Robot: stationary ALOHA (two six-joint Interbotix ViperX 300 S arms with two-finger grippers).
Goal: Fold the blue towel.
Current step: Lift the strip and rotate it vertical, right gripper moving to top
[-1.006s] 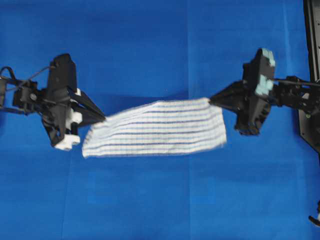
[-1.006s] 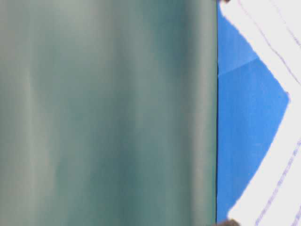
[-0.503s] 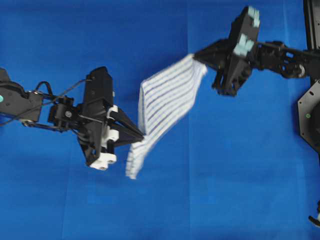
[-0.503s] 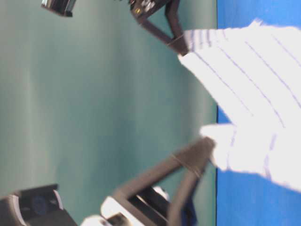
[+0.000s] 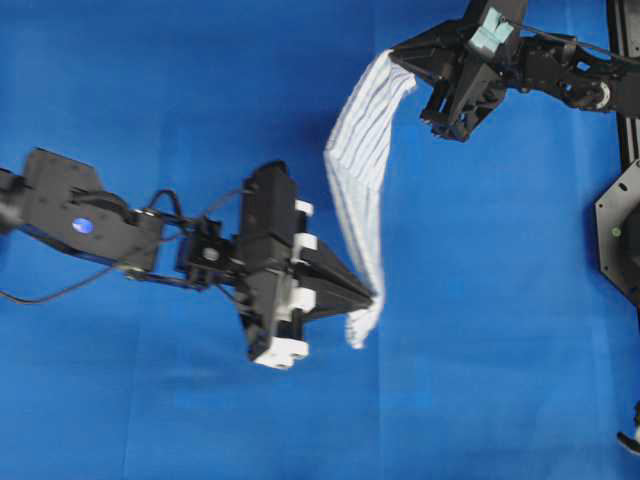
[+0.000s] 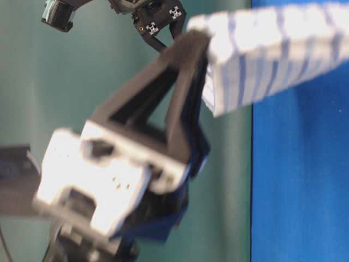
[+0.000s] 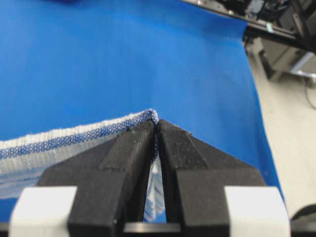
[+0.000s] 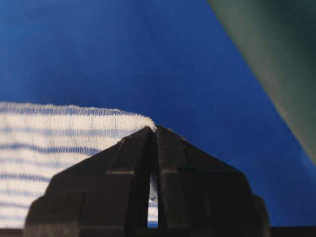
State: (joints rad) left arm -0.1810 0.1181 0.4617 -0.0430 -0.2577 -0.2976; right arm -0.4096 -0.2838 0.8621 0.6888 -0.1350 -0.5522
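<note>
The blue-striped towel [image 5: 358,180] is swinging from level to steep, hanging between 1 and 6 o'clock above the tabletop [image 5: 150,90]; the left hand [image 5: 372,294] and right hand [image 5: 392,50] are each pinching a corner. Mid-carry, the next move is calling for lowering it flat.

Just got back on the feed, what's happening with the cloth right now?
Both arms hold the white woven towel with thin blue stripes up off the blue table covering. The left gripper is shut on one corner at the lower end, and the right gripper is shut on the corner at the upper end, so the cloth hangs stretched between them. In the overhead view it runs nearly top to bottom. No fold is laid down yet.
</note>
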